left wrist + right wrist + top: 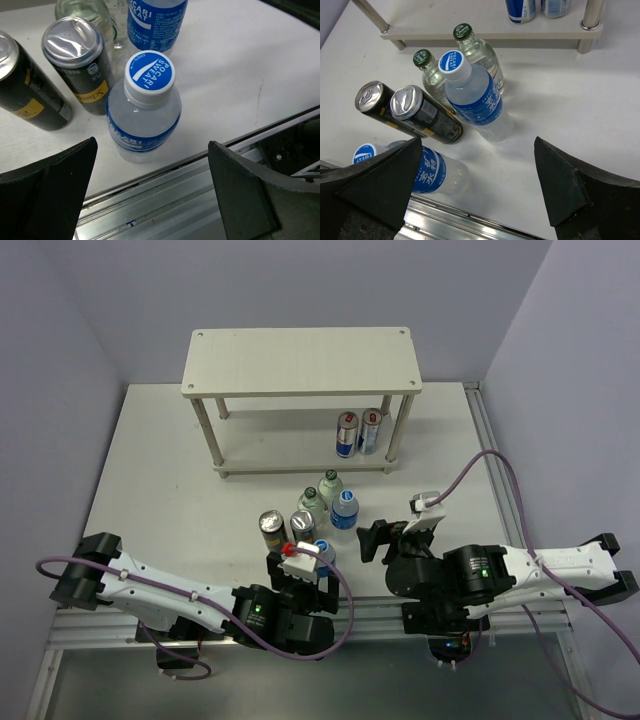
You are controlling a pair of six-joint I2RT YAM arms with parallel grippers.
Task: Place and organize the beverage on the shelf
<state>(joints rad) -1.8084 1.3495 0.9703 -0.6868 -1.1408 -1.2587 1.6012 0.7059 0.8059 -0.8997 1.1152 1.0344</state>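
Observation:
The shelf (300, 360) stands at the back of the table. In front of it is a cluster of drinks: two green-capped bottles (330, 483) (312, 502), a blue-labelled water bottle (344, 508), two black yellow-marked cans (271, 528) (302, 525) and a second water bottle (325, 552). My left gripper (305, 572) is open and empty just short of that second bottle (145, 107), above the table's front rail. My right gripper (385, 538) is open and empty to the right of the cluster. Its view shows the far water bottle (475, 97) and both cans (425, 115) upright.
Two blue-and-silver cans (347, 433) (371, 430) stand at the right end of the shelf's lower board (490, 22). A metal rail (165, 200) runs along the table's near edge. Purple walls close in left, back and right.

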